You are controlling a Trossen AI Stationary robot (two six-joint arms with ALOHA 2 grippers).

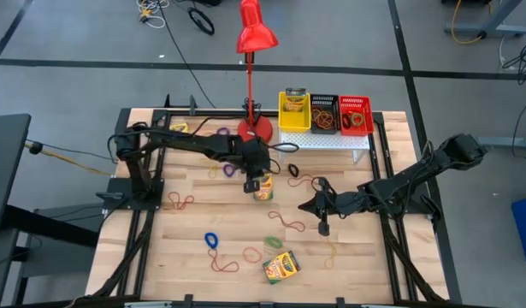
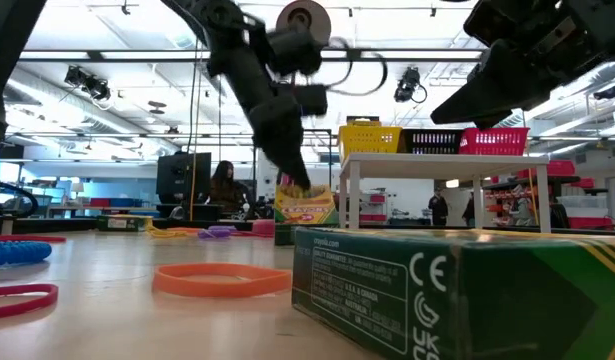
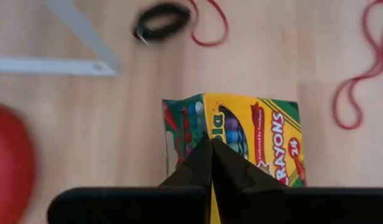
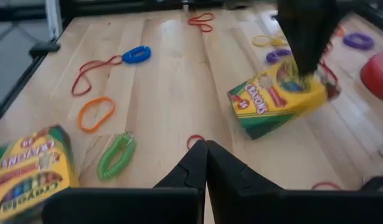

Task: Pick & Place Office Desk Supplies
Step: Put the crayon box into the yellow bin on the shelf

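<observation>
High view: the left gripper [image 1: 261,181] sits at the centre of the pale wood-grain table [image 1: 186,248], directly over a yellow-and-green cardboard crayon box [image 1: 263,192]. In the left wrist view its two dark tapered fingers [image 3: 200,163] meet with no gap, their tips against the box's printed face; whether any part of the box is pinched cannot be told. In the right wrist view this box stands tilted. It lies just in front of the round red base of the desk lamp [image 1: 256,128]. A second crayon box [image 1: 280,267] lies flat near the table's front edge. Thin rubber-band loops are scattered across the wood, among them a blue coiled loop [image 1: 211,239]. The right gripper [image 1: 323,228] hovers right of centre, clenched and empty.
</observation>
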